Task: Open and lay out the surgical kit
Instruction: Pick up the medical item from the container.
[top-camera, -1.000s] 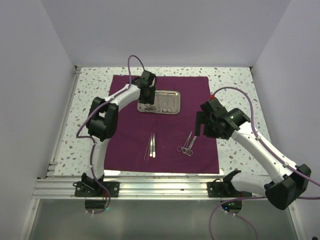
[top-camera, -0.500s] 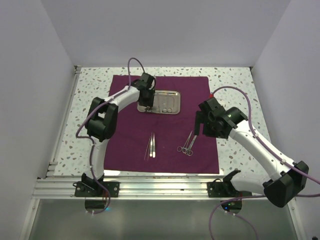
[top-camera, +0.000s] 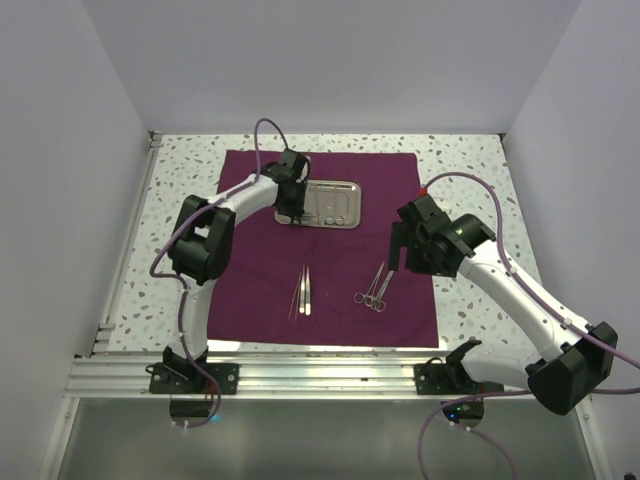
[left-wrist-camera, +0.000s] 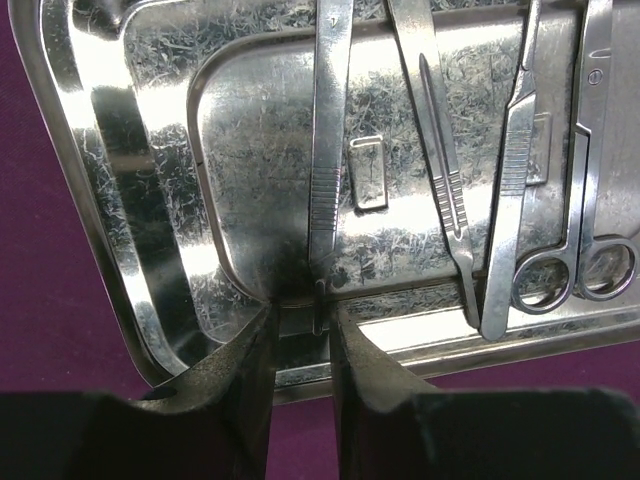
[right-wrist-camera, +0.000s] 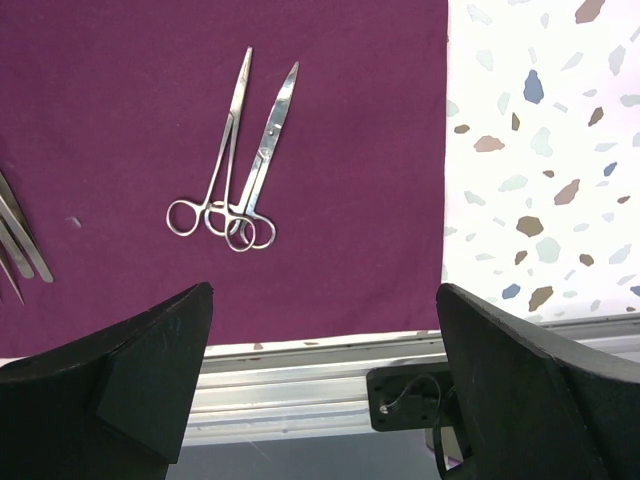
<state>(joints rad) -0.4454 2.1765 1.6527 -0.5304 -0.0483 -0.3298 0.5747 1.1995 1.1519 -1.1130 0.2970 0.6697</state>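
Across the speckled table (top-camera: 470, 160) the maroon cloth (top-camera: 250, 290) lies spread. Our left gripper (left-wrist-camera: 300, 322), narrowed, straddles one instrument (left-wrist-camera: 328, 150) in the steel tray (left-wrist-camera: 110, 150), three others (left-wrist-camera: 440, 160) lying rightward. Our right gripper (right-wrist-camera: 325, 295) gapes wide, two ringed instruments (right-wrist-camera: 240, 170) ahead.

"How many trays?"

"One steel tray (left-wrist-camera: 50, 150), on one maroon cloth (top-camera: 250, 280)."

"Instruments in it?"

"Below my left wrist I count four: three straight-handled instruments (left-wrist-camera: 330, 150) and one pair of scissors (left-wrist-camera: 595, 80)."

"On the cloth?"

"Two ring-handled instruments (right-wrist-camera: 268, 140), plus a cluster of thin straight ones (top-camera: 303, 290). There are two or three of those; I can't tell which."
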